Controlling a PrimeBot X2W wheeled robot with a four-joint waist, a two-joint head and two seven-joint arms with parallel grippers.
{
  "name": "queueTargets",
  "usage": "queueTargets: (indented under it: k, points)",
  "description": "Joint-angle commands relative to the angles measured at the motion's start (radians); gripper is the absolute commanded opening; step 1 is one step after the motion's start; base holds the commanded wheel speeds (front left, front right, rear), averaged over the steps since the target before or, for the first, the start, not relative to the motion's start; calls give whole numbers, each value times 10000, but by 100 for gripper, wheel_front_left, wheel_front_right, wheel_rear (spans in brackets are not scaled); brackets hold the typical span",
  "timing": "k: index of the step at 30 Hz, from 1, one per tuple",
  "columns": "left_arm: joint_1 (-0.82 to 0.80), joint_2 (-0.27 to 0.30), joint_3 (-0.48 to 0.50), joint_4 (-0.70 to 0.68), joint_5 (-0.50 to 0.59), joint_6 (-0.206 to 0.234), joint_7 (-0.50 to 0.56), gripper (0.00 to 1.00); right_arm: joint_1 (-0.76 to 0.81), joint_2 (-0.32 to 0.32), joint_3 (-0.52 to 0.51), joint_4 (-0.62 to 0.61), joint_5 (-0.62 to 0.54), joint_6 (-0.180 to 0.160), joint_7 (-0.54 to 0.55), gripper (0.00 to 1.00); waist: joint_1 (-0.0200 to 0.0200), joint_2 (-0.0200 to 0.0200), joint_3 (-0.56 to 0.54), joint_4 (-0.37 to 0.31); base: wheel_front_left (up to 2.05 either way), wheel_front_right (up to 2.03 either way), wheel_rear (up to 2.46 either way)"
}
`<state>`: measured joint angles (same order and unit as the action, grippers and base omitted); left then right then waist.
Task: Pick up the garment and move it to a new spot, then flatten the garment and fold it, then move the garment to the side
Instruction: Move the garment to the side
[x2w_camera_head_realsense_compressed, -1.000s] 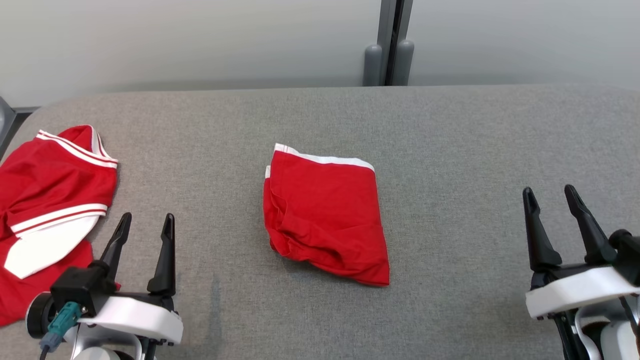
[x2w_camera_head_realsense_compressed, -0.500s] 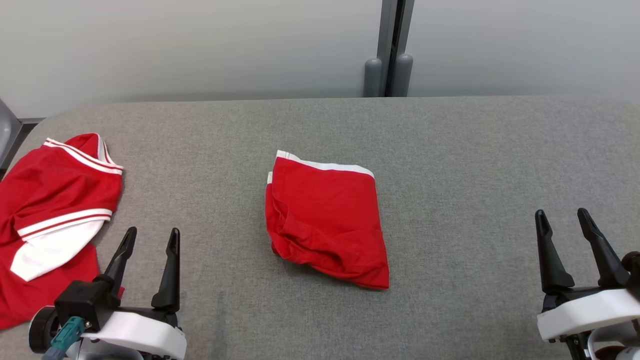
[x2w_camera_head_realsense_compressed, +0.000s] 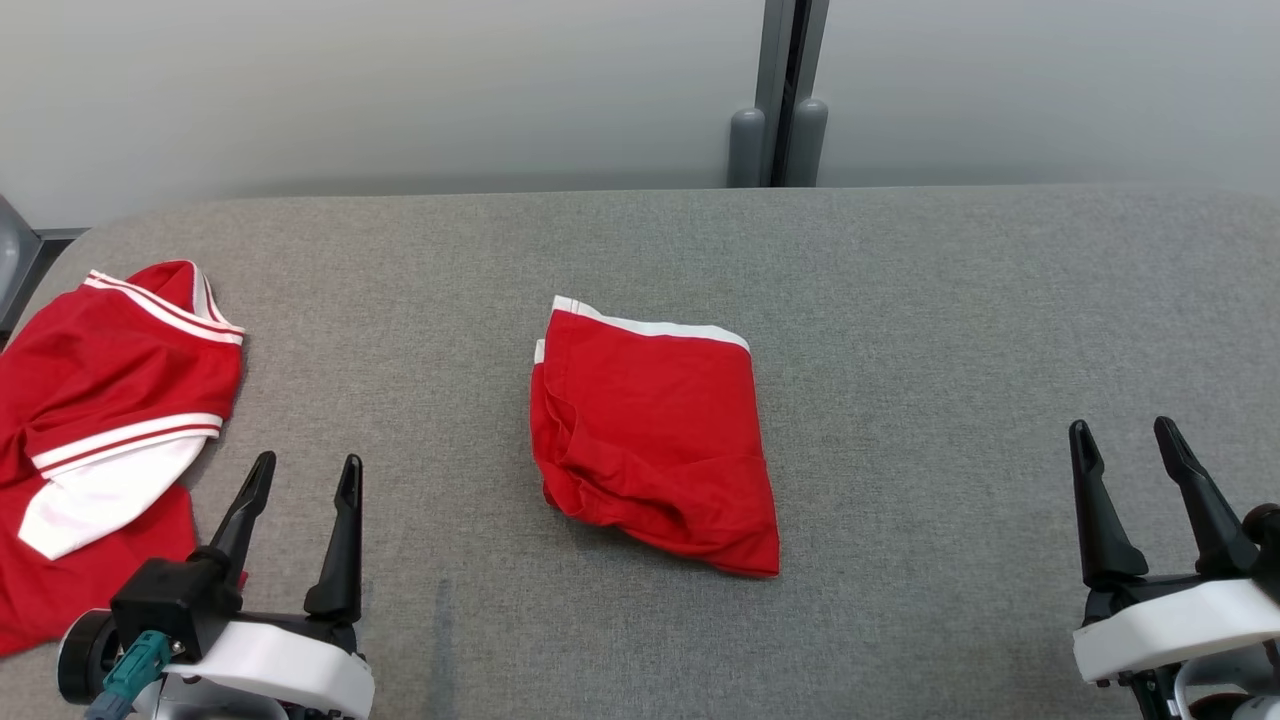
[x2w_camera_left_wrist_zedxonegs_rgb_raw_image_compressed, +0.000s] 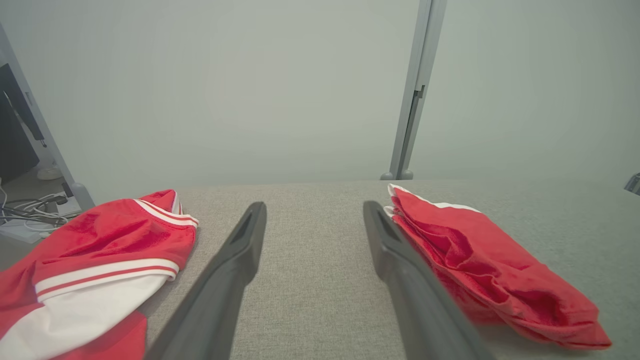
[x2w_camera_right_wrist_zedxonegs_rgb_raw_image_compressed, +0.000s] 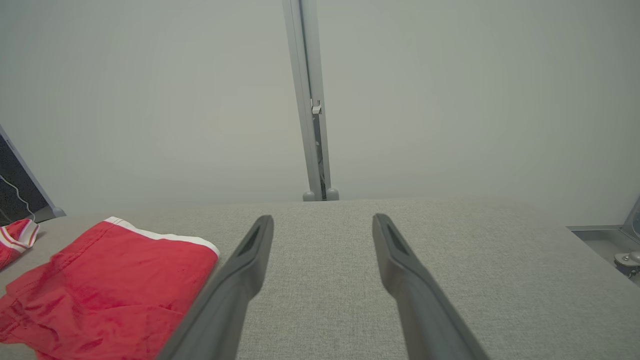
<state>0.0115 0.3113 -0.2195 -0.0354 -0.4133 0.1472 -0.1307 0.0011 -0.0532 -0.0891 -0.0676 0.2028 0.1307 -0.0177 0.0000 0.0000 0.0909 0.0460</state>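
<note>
Garment (x2w_camera_head_realsense_compressed: 650, 435) folded on table (x2w_camera_head_realsense_compressed: 900, 300), unmoved; both jaws spread wide, empty, sitting lower in head view than second ago.

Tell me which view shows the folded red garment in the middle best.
Head view: the folded garment lies whole, from above. The left wrist view hides part behind a finger; the right wrist view crops its edge.

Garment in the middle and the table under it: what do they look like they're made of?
Garment: looks like a thin knit fabric, perhaps cotton or polyester jersey, with a matte finish. It slumps into soft creases and shows no sheen.
Table: seems to be covered in grey woven upholstery cloth, also matte. A fine speckled weave is visible up close, and what lies beneath the cloth cannot be told.
</note>
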Motion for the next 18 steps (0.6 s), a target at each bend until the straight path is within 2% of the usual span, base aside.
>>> queueTargets:
  k: [1,10,14,18]
  points:
    - [-141,93,5,-51,1,32,27,100,25,-10,-18,-38,-3,3,28,100,0,0,13,2,0,0,0]
    - [-391,101,-73,-187,24,-7,11,100,-310,-5,-50,47,64,4,44,100,0,0,295,222,0,0,0]
    - [-848,-15,-200,-196,-31,-151,-54,100,-780,-120,237,474,144,3,0,100,0,0,658,690,0,0,0]
    - [-1428,-290,-408,44,-62,-339,-317,100,-1441,-214,931,1590,429,4,-169,100,0,0,1061,1407,0,0,0]
